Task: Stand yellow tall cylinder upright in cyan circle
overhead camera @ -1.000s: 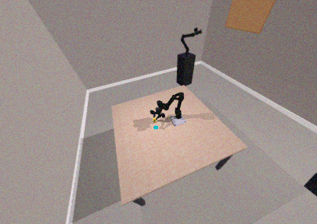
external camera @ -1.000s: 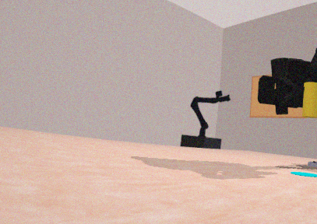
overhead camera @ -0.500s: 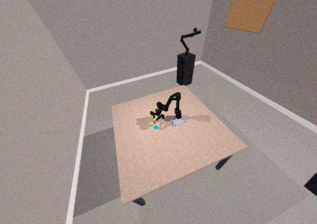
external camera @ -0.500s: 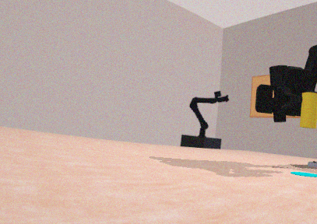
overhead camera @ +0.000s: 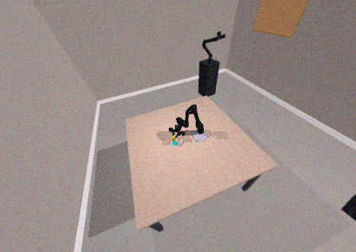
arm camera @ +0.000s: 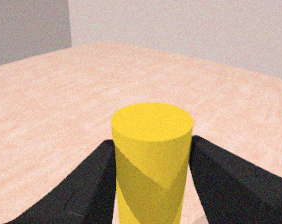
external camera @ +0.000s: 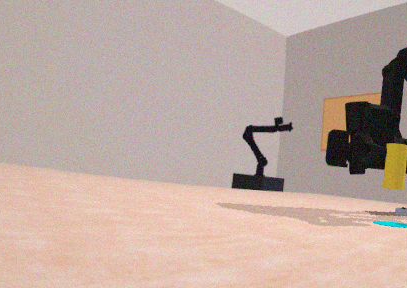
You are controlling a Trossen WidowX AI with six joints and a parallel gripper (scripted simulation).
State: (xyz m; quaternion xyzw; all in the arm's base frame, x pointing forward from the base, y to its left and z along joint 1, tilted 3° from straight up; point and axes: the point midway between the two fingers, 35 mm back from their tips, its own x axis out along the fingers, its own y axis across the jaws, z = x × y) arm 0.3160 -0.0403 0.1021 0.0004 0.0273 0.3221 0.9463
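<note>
The yellow tall cylinder [overhead camera: 174, 138] [external camera: 395, 166] [arm camera: 151, 150] is held nearly upright, slightly tilted, in the air. In the exterior view its lower end is a little above the level of the cyan circle [overhead camera: 175, 143] [external camera: 392, 224], with a gap between them. The circle lies flat on the table and is not visible in the wrist view. My gripper [arm camera: 151, 147] is shut on the cylinder, one finger on each side, with its top end sticking up between the fingertips. In the top view the fingers are too small to make out clearly.
The wooden table [overhead camera: 186, 184] [external camera: 123, 240] carries my arm on a pale base plate [overhead camera: 200, 137]. A second black arm [overhead camera: 210, 48] [external camera: 258, 145] stands on a dark pedestal [overhead camera: 208, 78] beyond the table's edge.
</note>
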